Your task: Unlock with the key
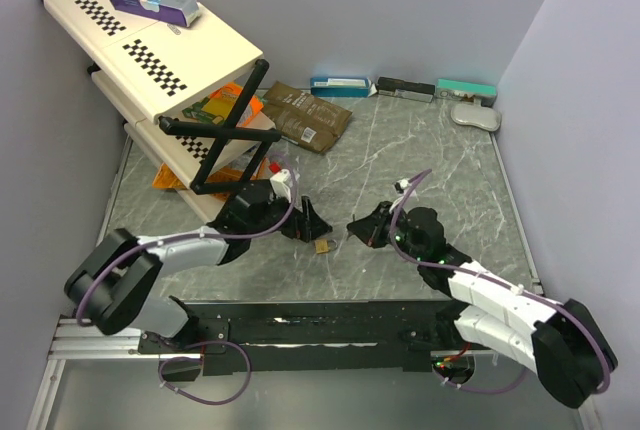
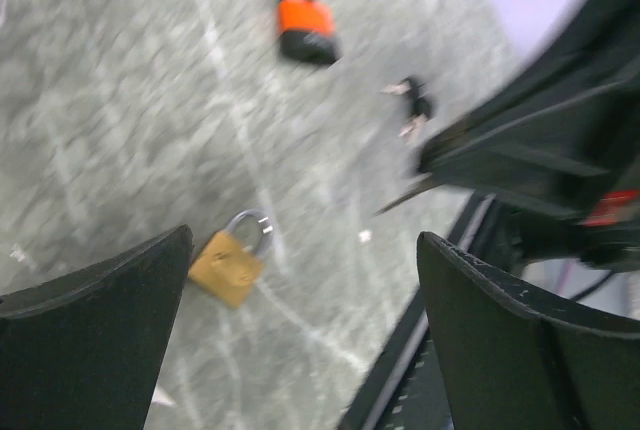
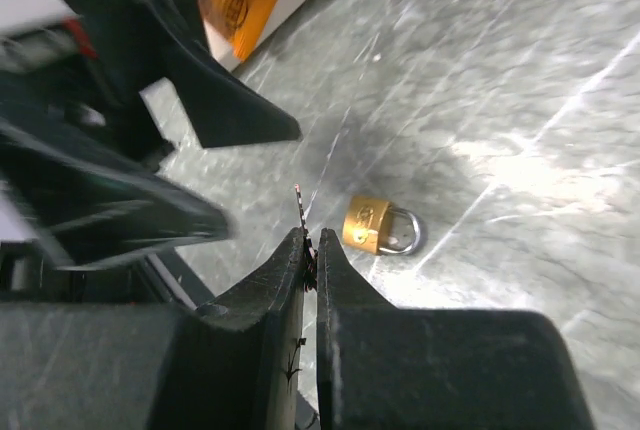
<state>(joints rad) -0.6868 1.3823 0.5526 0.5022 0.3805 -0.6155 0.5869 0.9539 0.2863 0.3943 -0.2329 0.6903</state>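
Steadying comes first, I'd say: on the desk (image 1: 420, 150) the left hand (image 2: 305, 242) should close on the brass padlock (image 2: 232, 262) so it cannot skate; only then should the right hand (image 3: 308, 242) bring its key (image 3: 299, 200) square to the keyhole. Both arms reach low toward the desk's middle; the left hand hangs released, the flat-lying padlock toward eight o'clock; the right hand is clenched on the thin key, the padlock near three o'clock.

White-and-black left arm (image 1: 180, 250) and right arm (image 1: 490, 295) both stretch low and inward.
Left pincer (image 2: 303, 250) gapes wide, fingers well apart; right pincer (image 3: 311, 247) is pressed together, a thin metal key (image 3: 299, 202) pinched between its tips.
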